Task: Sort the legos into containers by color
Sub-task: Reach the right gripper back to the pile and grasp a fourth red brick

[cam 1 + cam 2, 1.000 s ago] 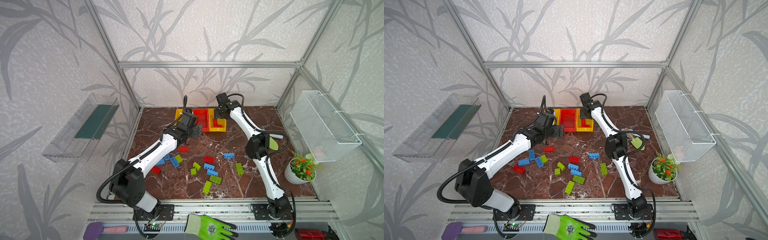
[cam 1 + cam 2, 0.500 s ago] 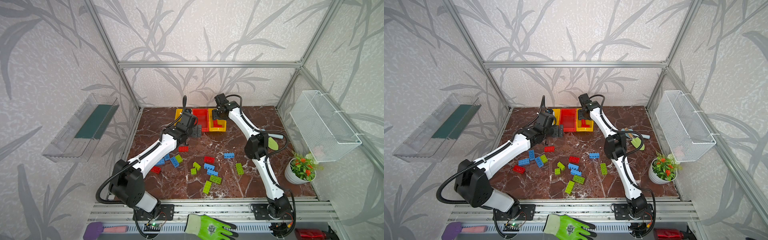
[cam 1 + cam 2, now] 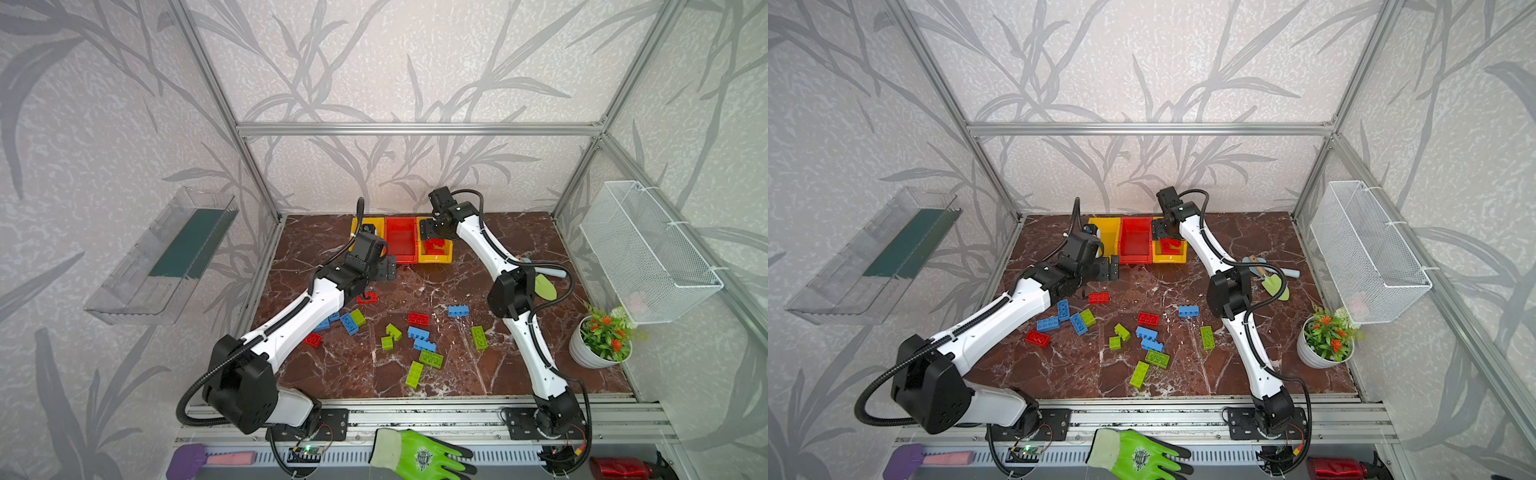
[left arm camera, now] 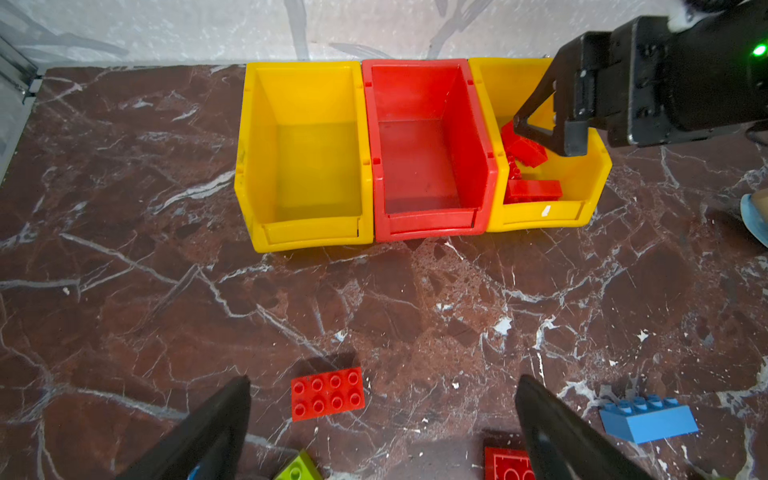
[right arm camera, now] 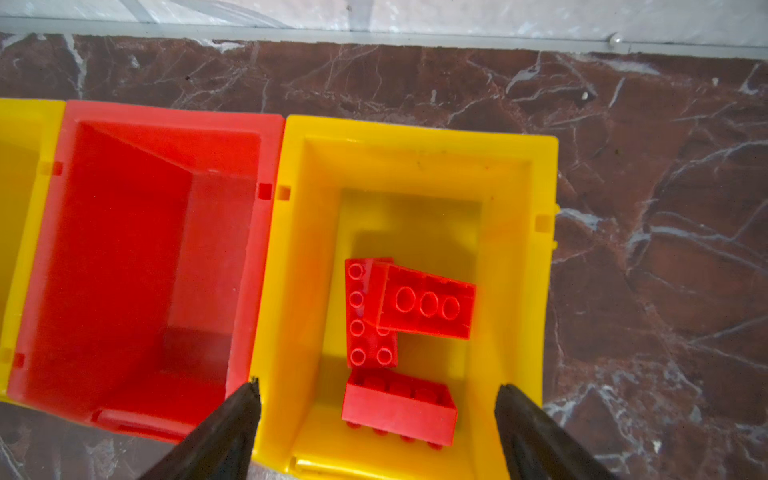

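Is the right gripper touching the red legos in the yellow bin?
Apart. Right wrist view: the right gripper is open, with yellow bin showing between it and the red legos.

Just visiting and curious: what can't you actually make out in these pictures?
In a top view: blue lego half under the left arm; pink thing in the basket, blurred by mesh.
Left wrist view: red lego cut off by the edge.
Right wrist view: left bin cut off by the edge.

Right pincer [image 3: 433, 233] above yellow bin [image 3: 434, 259] (red legos [image 3: 435, 246] inside), loose bricks [image 3: 417, 332] scattered
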`<action>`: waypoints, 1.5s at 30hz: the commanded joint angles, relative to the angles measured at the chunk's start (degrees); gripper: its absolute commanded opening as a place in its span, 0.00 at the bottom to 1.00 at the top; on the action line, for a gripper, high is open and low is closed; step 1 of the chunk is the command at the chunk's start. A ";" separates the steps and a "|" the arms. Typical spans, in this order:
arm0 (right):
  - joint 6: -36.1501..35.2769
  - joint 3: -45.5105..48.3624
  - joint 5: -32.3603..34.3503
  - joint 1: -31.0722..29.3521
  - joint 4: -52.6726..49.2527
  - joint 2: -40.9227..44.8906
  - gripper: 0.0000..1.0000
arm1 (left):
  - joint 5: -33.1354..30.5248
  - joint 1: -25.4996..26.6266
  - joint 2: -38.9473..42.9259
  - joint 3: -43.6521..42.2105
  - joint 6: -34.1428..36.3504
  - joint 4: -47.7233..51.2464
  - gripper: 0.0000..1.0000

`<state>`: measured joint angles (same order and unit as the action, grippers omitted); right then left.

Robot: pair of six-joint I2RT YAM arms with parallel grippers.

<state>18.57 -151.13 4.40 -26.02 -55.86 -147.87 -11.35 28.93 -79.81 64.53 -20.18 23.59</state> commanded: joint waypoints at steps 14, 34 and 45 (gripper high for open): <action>7.20 15.16 1.62 -20.20 -5.42 12.85 0.92 | -2.70 -0.42 27.60 -20.20 -9.20 4.96 0.99; 17.56 1.01 6.72 -30.40 -4.98 -3.14 0.99 | -2.26 -0.31 47.10 -22.05 -10.59 14.59 0.99; 20.03 1.10 6.63 -30.61 -0.20 -6.80 0.99 | -2.40 -0.28 47.40 -22.31 -11.02 14.54 0.99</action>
<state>37.65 -148.42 10.22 -56.40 -57.23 -152.35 -13.15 28.80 -33.01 41.10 -30.44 36.88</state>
